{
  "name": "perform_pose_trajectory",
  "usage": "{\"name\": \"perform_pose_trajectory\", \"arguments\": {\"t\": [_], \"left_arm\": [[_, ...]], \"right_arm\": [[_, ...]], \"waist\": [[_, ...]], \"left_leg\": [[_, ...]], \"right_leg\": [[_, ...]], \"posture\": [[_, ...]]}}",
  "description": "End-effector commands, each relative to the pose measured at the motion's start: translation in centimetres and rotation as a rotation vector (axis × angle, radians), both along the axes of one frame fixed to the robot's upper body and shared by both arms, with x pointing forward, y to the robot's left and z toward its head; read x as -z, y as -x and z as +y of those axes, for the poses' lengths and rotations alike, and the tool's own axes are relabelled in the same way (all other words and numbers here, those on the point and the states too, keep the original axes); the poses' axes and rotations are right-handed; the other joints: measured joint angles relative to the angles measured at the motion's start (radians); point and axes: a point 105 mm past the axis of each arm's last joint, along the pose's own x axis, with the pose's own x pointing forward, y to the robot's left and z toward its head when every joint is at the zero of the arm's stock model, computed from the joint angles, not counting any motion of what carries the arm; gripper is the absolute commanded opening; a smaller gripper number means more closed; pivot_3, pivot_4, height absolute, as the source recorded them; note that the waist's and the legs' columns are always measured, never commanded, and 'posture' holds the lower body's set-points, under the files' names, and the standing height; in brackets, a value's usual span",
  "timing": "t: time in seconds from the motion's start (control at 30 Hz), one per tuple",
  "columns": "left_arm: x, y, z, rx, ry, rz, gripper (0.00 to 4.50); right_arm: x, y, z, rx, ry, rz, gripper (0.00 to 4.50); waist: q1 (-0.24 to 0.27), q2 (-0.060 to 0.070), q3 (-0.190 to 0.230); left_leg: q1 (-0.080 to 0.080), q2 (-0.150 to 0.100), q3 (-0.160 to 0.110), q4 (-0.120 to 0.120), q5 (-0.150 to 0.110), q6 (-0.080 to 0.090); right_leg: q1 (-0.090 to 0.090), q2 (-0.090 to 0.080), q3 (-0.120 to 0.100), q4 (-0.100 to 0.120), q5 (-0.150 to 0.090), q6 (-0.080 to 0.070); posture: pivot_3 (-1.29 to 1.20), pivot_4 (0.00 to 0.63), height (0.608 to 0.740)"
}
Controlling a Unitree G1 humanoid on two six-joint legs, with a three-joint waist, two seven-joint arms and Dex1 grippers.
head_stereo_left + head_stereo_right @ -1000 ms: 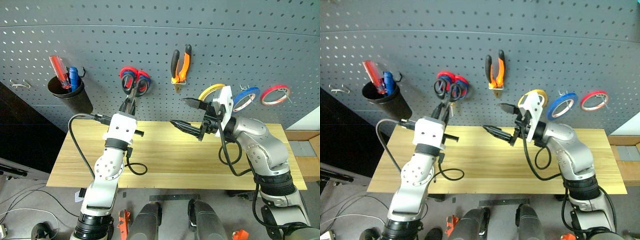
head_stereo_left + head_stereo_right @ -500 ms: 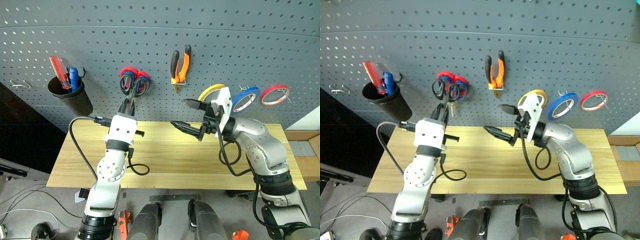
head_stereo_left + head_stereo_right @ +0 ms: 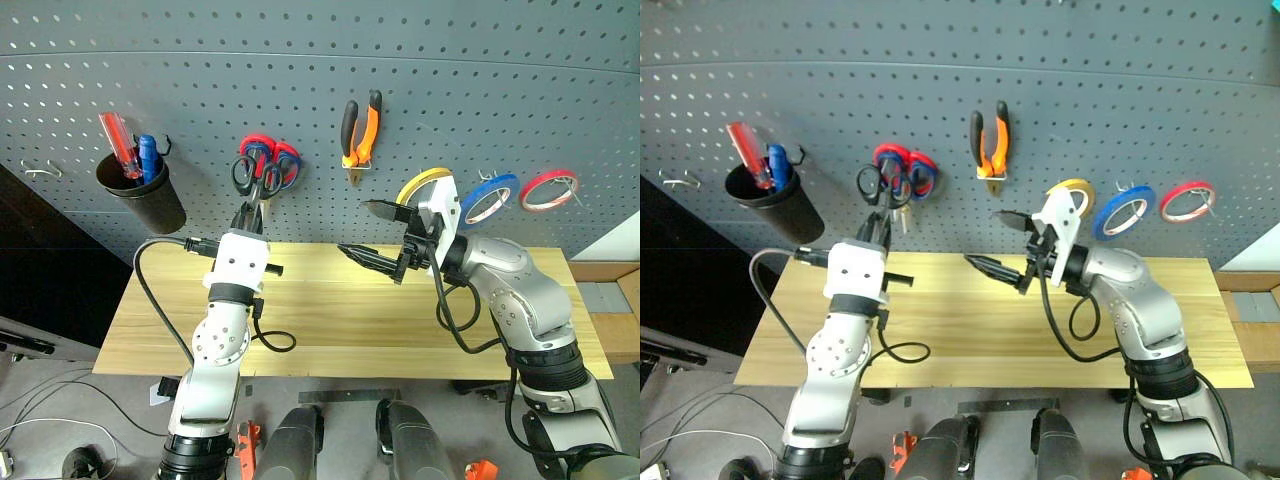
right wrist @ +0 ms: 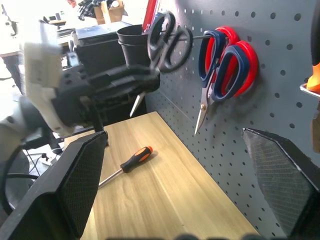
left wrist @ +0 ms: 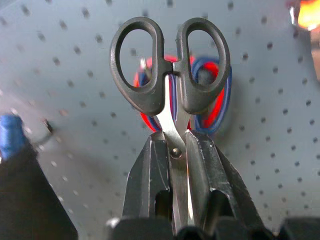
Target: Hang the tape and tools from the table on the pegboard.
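Black scissors (image 5: 171,80) clamped in left gripper (image 3: 247,213) near pegboard (image 3: 450,80); right gripper (image 3: 375,232) spread wide, empty.

Workshop; tool-hung pegboard (image 3: 500,90), table (image 3: 330,320)

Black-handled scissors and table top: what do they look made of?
Black-handled scissors: matte black handles, probably plastic by their moulded loops; bright blades, likely steel by the sheen. Table: light yellowish wood, seemingly smooth, with plank seams and grain showing.

head eyes look forward and down over both arms at the pegboard (image 3: 480,60); each wrist camera peers close along its fingers, sharing the black-handled scissors (image 5: 170,75).
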Motion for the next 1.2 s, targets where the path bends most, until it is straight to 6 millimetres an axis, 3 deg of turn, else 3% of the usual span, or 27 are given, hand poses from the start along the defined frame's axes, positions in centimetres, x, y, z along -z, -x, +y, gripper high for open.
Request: {"name": "perform_pose_trajectory", "arguments": {"t": [0.03,0.33,0.53,0.57,0.83,0.97,1.1,1.2], "left_arm": [[-0.8,-0.2,0.0,0.007,0.007,-0.034,0.16],[1.4,-4.0,1.2,-0.026,0.121,0.118,0.16],[1.7,-4.1,3.4,-0.072,0.170,0.158,0.16],[1.6,-4.0,3.6,-0.066,0.157,0.162,0.84],[0.9,-2.4,6.8,-0.082,0.174,0.201,3.44],[1.1,-0.9,7.8,-0.065,0.180,0.243,3.44],[2.0,0.5,10.1,-0.161,0.231,0.291,3.44],[4.9,1.8,11.2,-0.236,0.302,0.398,3.44]], "right_arm": [[-1.4,0.4,0.1,-0.011,-0.015,-0.067,4.50],[-1.0,-0.8,-0.3,0.050,-0.013,-0.069,4.50],[-0.9,-1.2,-0.8,0.065,-0.006,-0.073,4.50],[-0.9,-1.3,-0.8,0.067,-0.004,-0.071,4.50],[-0.3,-1.3,-1.3,0.051,0.019,-0.036,4.50],[-0.3,-1.3,-1.7,0.040,0.041,-0.021,4.50],[0.5,-0.7,-1.9,0.003,0.077,0.017,4.50],[1.5,-0.3,-1.6,-0.030,0.110,0.040,4.50]], "waist": [[0.000,0.000,0.000],[0.000,-0.001,-0.012],[-0.021,-0.001,-0.033],[-0.026,-0.001,-0.033],[-0.023,-0.001,-0.032],[-0.023,0.000,-0.029],[-0.022,0.000,-0.026],[-0.022,0.000,-0.025]], "left_leg": [[0.000,0.000,0.000,0.000,0.000,0.000],[0.000,0.000,0.001,0.001,0.000,0.000],[0.002,0.000,0.002,0.001,0.000,0.000],[0.002,0.000,0.002,0.001,0.000,0.000],[0.002,0.000,0.001,0.001,0.000,0.000],[0.002,0.000,0.001,0.000,0.000,0.001],[0.002,0.000,0.000,0.000,-0.002,0.004],[0.002,0.000,0.000,0.000,-0.002,0.004]], "right_leg": [[0.000,0.000,0.000,0.000,0.000,0.000],[0.000,0.000,0.000,0.001,0.000,0.000],[0.001,0.001,0.002,0.001,0.000,0.000],[0.001,0.001,0.001,0.002,0.000,0.000],[0.001,0.001,0.002,0.001,0.000,0.000],[0.001,0.001,0.002,0.000,0.000,0.000],[0.001,0.000,0.002,0.001,0.000,0.000],[0.001,0.000,0.002,0.000,0.000,0.000]], "posture": [[0.00,0.202,0.740],[0.00,0.178,0.740],[0.02,0.199,0.740],[0.02,0.206,0.740],[0.05,0.253,0.740],[0.05,0.276,0.740],[0.06,0.279,0.740],[0.06,0.283,0.740]]}}
